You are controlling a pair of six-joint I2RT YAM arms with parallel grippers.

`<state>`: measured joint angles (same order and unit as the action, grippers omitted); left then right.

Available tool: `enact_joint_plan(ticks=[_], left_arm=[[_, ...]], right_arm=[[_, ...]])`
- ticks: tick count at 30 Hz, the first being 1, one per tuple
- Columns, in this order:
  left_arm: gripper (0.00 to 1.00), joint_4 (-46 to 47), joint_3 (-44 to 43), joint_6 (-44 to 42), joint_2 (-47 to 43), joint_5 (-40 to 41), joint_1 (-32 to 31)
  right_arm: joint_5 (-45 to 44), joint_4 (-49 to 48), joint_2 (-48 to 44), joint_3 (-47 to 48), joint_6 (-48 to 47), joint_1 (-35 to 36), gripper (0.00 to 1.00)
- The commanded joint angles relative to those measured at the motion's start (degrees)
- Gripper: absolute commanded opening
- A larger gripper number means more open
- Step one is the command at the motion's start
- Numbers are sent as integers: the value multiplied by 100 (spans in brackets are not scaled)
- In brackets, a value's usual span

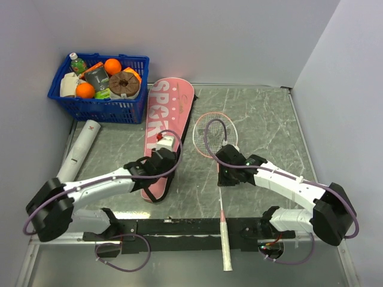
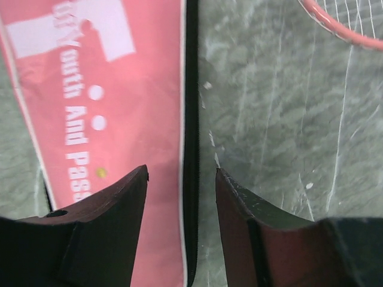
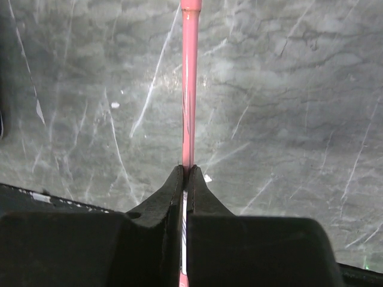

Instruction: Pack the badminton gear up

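Racket bag: one, pink, laid from the far edge toward the middle of the table. One white tube is laid along the left edge. One racket is laid right of the bag, its handle over the near edge. One blue basket is set at the far left corner. The left gripper is held part-open astride the bag's zip edge, with nothing gripped. The right gripper is clamped on the racket's pink shaft.

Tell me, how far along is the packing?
Nothing looks packed yet. The right gripper is shut on the racket by its shaft; the left gripper hangs open over the pink bag, at its zipper edge. Left: racket into bag, and the white tube lying beside it.
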<state>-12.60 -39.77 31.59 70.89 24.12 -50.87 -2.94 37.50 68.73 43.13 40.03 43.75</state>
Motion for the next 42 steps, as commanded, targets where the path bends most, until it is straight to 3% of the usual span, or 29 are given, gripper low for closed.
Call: enact_joint_plan(ticks=[1,15,26,35,38,39,42], left_arm=[[54,118,-382,-83,407,461,-309],[61,-717,-1243,137,1927,2367,-872],[61,-1271,-1727,409,2666,2949,-968],[40,-1587,-1964,488,2982,2967,-942],[25,-1596,-2000,479,2992,2915,-898],[16,-1579,-1991,479,2983,2906,-889],[4,-1544,-1939,462,2913,2853,-863]], right_arm=[[197,-84,-307,-235,75,151,0],[636,-691,-422,-815,119,248,0],[777,-902,-431,-991,101,248,0],[830,-963,-492,-1053,119,248,0],[848,-981,-536,-1096,137,248,0],[856,-990,-562,-1105,154,257,0],[865,-990,-615,-1123,145,248,0]])
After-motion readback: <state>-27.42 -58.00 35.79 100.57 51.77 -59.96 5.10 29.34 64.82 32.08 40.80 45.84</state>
